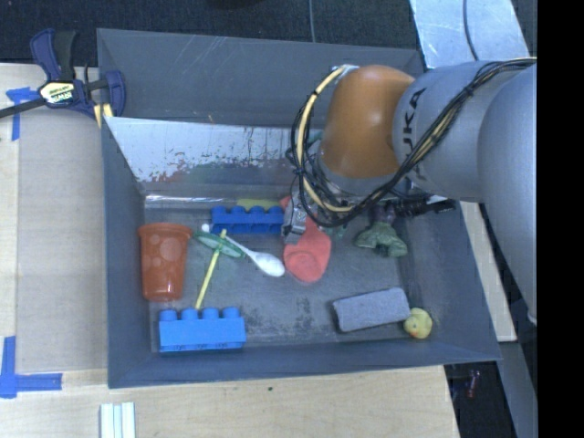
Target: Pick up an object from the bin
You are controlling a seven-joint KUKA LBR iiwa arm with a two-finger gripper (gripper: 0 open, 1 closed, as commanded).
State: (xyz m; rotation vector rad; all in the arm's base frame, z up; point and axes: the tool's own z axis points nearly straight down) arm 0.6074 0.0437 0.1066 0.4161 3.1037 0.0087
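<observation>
Grey metal bin (128, 245), arm (474, 135) in from 3 o'clock, orange wrist cover (365, 121) hanging over the middle. Under it the gripper (298, 221) sits low, right at the 12 o'clock end of a flat pink-red piece (308, 257) lying near bin centre. Touching or just apart? Can't tell. Clenched or released? Can't tell either, cables + cover hide it. Nothing visibly held, so I'd call this the approach step: grasp not made, lift not begun.

Next move, imo: settle over that pink-red piece and close across its width, not along it. Looks smooth.

Room is tight. A dark blue brick (247, 219) lies just beside the gripper at 9 o'clock, a white spoon (265, 263) at 8, a green toy figure (381, 239) near at 3.

Floor: flat scuffed metal, sloped walls, reddish marks on the 12 o'clock wall. Rest is well apart: orange cup (164, 260) at the bin's 9, light blue brick (202, 328) at 7, grey block (370, 309) and yellow ball (418, 324) at 5.
</observation>
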